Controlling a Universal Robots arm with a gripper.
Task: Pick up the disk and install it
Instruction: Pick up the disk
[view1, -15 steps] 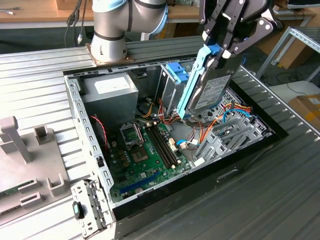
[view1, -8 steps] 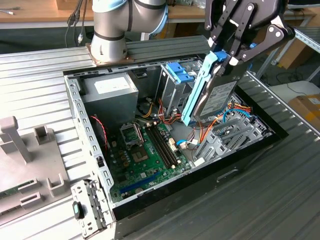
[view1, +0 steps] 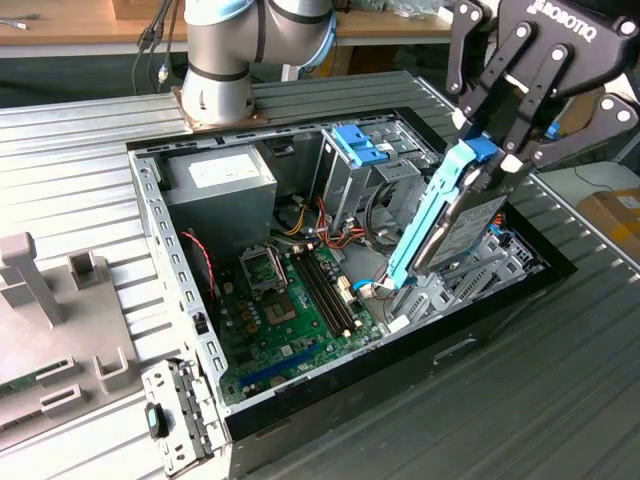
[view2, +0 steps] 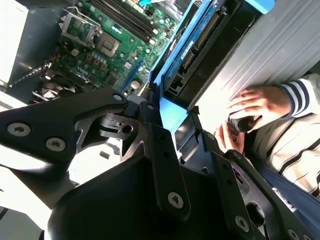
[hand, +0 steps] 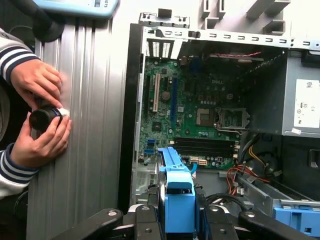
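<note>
tool (view1: 495, 150): top cut off by picture edge.
person (view2: 287, 140): mostly out of frame.
dark thing (hand: 42, 118): perhaps a knob; unclear.

A robotics workshop: an opened computer case (view1: 158, 232) on a ribbed metal bench (view1: 70, 150) beside a robot arm (view1: 225, 60).

One disk (view1: 466, 226), one gripper (view1: 494, 150), two hands (hand: 39, 82).
</note>
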